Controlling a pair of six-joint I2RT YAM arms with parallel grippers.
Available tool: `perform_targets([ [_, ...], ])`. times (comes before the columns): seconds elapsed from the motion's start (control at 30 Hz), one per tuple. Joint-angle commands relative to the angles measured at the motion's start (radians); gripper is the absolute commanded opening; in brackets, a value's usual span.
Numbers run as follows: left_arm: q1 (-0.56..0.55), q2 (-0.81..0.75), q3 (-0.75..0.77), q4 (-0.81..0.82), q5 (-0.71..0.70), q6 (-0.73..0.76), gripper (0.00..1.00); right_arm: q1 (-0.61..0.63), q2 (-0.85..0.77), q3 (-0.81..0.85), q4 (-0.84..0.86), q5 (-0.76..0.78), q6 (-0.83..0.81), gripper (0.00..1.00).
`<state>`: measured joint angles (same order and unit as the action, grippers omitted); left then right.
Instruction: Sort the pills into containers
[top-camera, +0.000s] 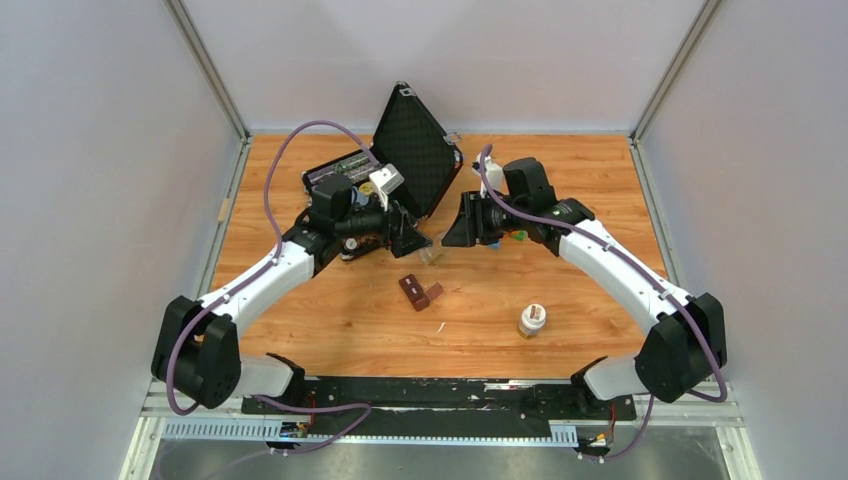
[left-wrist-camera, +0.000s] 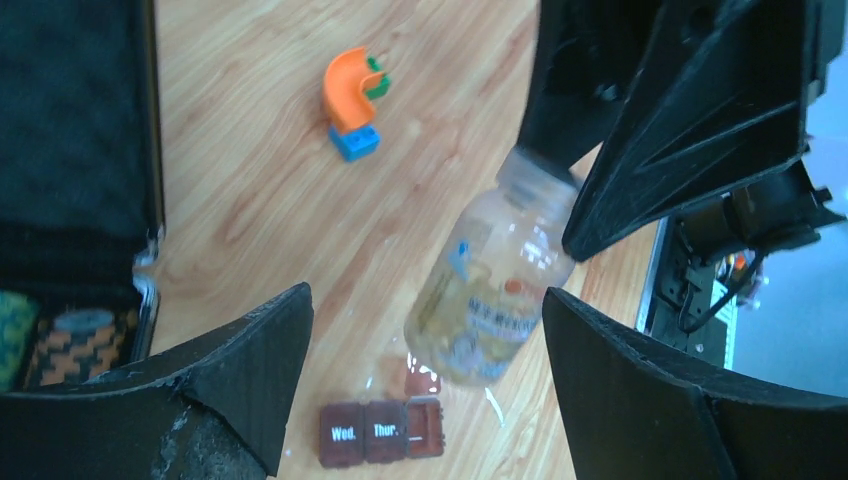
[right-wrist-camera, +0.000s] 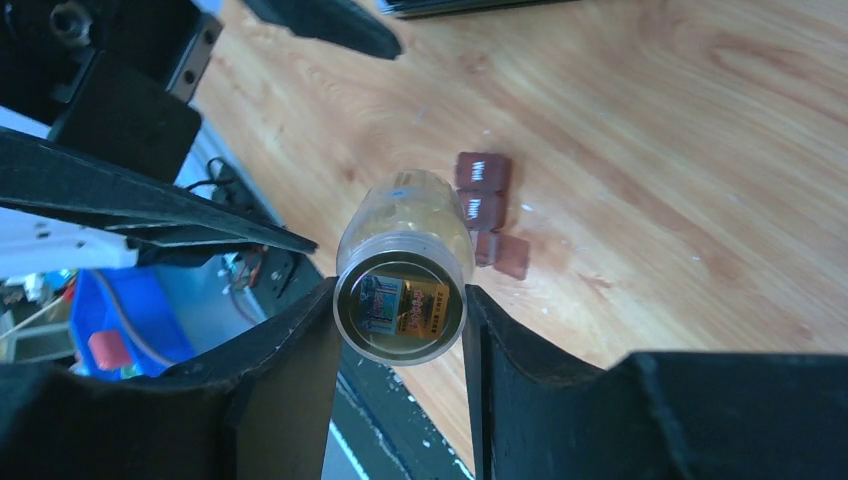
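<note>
Bottle (left-wrist-camera: 495, 290), clear, tilted, clamped in right gripper (right-wrist-camera: 400, 330) jaws above middle of bench (top-camera: 600, 180) | left gripper (left-wrist-camera: 425, 310) jaws spread, empty, alongside | containers (left-wrist-camera: 383, 432) beneath, towards near edge | advice: centre over one open compartment, tip slowly

You can only just make out the clear bottle (top-camera: 432, 255) in the top view: it is small, and what is inside it does not show. In the left wrist view the right gripper (left-wrist-camera: 552, 195) covers its neck and mouth, and the print on its label is too blurred to read. On the containers (left-wrist-camera: 383, 432) you can read "Wed." and "Thur.", but the third lid is not readable. In the right wrist view the bottle hides part of the third compartment. The black case (left-wrist-camera: 70, 120) is cut by the left edge. In the top view, coloured toy blocks are half hidden behind the right arm.
</note>
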<state>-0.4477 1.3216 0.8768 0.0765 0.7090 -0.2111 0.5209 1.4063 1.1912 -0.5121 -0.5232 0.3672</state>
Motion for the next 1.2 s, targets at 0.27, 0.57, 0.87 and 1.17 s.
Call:
perform_targets([
  [0.27, -0.061, 0.05, 0.059, 0.031, 0.244, 0.258, 0.92, -0.005, -0.021, 0.067, 0.073, -0.177, -0.073, 0.3],
  [0.57, -0.074, 0.085, 0.079, -0.018, 0.231, 0.319, 0.89, -0.009, 0.005, 0.107, 0.078, -0.217, -0.076, 0.29],
  [0.87, -0.074, 0.051, 0.054, 0.035, 0.193, 0.315, 0.73, -0.009, 0.051, 0.13, 0.089, -0.245, -0.056, 0.3],
  [1.17, -0.073, 0.057, 0.06, -0.015, 0.185, 0.365, 0.64, -0.008, 0.072, 0.147, 0.09, -0.243, -0.061, 0.31],
])
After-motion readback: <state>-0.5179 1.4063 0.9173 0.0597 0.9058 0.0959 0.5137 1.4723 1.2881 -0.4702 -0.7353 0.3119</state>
